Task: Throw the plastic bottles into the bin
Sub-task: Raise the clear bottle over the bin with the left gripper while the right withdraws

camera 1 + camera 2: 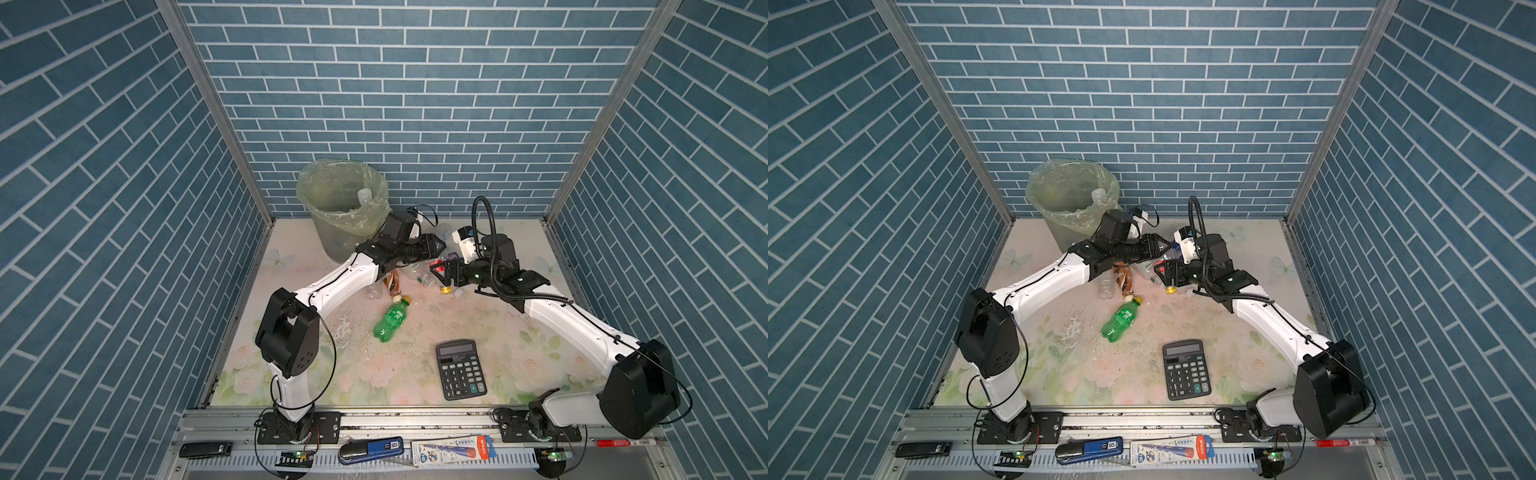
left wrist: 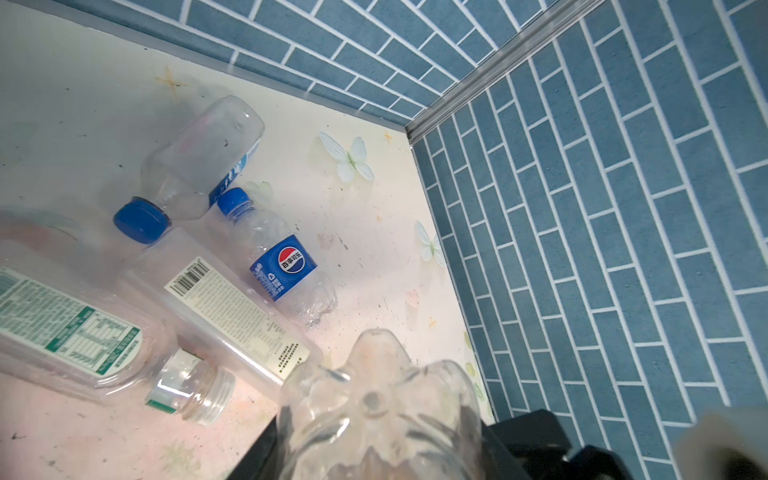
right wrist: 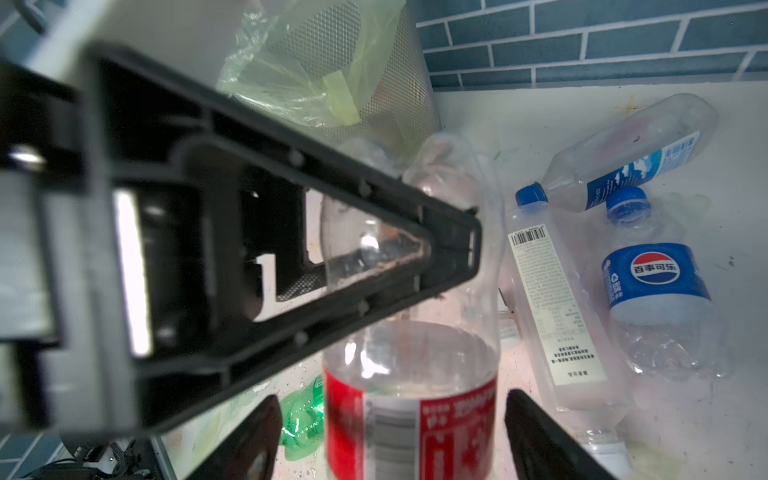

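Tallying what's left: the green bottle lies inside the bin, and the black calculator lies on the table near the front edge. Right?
Not quite. The green bottle lies on the table, outside the bin, as both top views show. The black calculator is on the table near the front edge.

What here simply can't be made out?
- Both top views: the bin's bag and wall veil what lies inside.
- Both top views: the left arm covers part of the brown bottle.
- Left wrist view: the edge cuts off the held bottle beyond its base.
- Right wrist view: the blurred left gripper blocks much of the scene.
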Motion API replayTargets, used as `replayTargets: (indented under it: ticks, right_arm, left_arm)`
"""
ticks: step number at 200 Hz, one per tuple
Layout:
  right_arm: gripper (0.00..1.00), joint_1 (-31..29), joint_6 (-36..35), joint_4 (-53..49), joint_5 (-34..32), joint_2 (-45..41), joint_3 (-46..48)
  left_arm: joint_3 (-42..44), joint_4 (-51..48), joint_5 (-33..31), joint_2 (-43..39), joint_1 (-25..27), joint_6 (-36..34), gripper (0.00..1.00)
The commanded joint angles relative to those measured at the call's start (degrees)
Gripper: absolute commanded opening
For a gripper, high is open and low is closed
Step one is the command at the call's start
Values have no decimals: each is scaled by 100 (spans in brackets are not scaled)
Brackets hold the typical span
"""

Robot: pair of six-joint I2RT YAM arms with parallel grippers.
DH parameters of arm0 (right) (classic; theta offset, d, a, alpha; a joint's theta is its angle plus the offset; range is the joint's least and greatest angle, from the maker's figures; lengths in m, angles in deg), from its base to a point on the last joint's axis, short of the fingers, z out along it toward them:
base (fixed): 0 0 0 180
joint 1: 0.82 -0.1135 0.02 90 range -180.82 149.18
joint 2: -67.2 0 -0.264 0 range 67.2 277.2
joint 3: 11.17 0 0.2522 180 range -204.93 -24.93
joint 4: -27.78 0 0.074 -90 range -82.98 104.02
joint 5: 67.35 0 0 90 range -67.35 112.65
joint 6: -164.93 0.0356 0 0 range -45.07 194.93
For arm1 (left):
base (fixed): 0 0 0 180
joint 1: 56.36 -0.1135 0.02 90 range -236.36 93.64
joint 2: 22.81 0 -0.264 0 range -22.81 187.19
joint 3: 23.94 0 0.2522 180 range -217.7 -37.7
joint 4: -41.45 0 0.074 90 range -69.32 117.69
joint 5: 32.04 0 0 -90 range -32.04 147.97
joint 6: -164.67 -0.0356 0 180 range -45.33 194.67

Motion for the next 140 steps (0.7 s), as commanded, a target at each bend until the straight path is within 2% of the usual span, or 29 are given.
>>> replayTargets:
  ticks: [1,33,70,140]
  right_arm:
    - [87,-39,-199,-82,-49,-312,-142]
    - [90,-35,-247,-244,-80,-448,-181]
    - [99,-46,-193,-251,-80,-572,-262]
    - [99,-200,-305,-317,-257,-609,-590]
  left_arm:
    - [-100,-303,-272,-67,-21,-327,48]
    - [-332,-820,-669,-241,-70,-833,48]
    - [-586,-1185,-898,-502,-250,-1172,47]
    - [-923,-1558,-1690,-1146,-433,-1818,47]
